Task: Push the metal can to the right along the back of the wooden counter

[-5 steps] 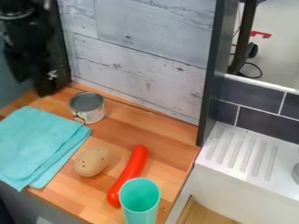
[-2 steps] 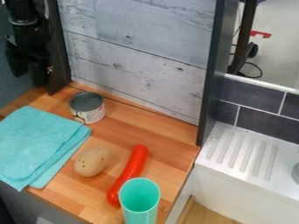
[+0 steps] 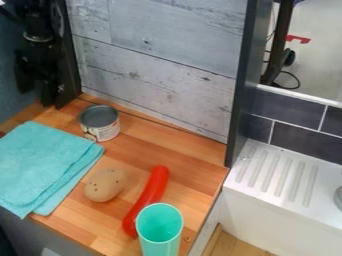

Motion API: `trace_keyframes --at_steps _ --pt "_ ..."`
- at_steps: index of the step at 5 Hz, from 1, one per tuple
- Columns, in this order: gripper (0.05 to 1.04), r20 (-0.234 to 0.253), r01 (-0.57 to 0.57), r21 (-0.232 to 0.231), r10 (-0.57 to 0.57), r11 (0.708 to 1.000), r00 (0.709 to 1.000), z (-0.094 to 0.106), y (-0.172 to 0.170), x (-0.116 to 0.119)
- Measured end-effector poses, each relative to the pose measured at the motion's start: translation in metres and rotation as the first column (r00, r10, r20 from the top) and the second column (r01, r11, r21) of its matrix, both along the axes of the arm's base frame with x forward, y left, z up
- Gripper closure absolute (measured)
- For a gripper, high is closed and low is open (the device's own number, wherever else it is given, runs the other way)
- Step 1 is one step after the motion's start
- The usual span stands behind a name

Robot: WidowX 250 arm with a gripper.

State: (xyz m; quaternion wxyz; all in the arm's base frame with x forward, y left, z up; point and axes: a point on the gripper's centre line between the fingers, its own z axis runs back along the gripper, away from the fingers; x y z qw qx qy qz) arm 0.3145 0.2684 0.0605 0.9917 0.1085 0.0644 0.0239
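The gripper (image 3: 37, 89) hangs at the upper left, above the counter's back left corner, open with nothing between its fingers. Nearest to it stand a small open metal can (image 3: 100, 123) and a folded turquoise cloth (image 3: 45, 162), the cloth lying along the counter's left side. A tan potato-like object (image 3: 105, 185) with dark specks rests right of the cloth. Beside it a curved red sausage-shaped object (image 3: 148, 197) lies lengthwise. A tall turquoise cup (image 3: 159, 227) stands at the front, overlapping the red object's lower end in view.
Behind the wooden counter (image 3: 190, 160) rises a grey plank-patterned wall (image 3: 160, 65). A dark upright panel (image 3: 242, 85) edges the counter at the right, with a white ribbed sink drainer (image 3: 280, 172) beyond. Another dark panel stands beside the gripper at the left.
The gripper has moved a little to the right and its wrist appears lower in view. The can, cloth, potato-like object, red object and cup have kept their places.
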Motion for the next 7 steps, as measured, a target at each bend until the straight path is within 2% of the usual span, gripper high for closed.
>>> trace_keyframes --at_steps 1,2,3,4,5,6,7 --pt "0.076 -0.049 0.057 0.007 -0.056 0.998 0.997 -0.014 -0.011 0.015" --pt "0.076 -0.073 0.082 0.003 -0.081 0.997 0.994 -0.023 -0.021 0.026" --pt "0.076 -0.037 0.097 -0.045 -0.099 0.994 0.994 -0.028 -0.027 0.032" --pt "0.076 0.002 0.131 -0.114 -0.132 0.985 0.991 -0.033 -0.039 0.038" --pt "0.076 0.022 0.18 -0.196 -0.18 0.964 0.984 -0.038 -0.067 0.046" --pt "0.077 0.036 0.217 -0.242 -0.215 0.946 0.976 -0.046 -0.099 0.054" --pt "0.079 0.08 0.214 -0.247 -0.2 0.945 0.976 -0.048 -0.117 0.055"
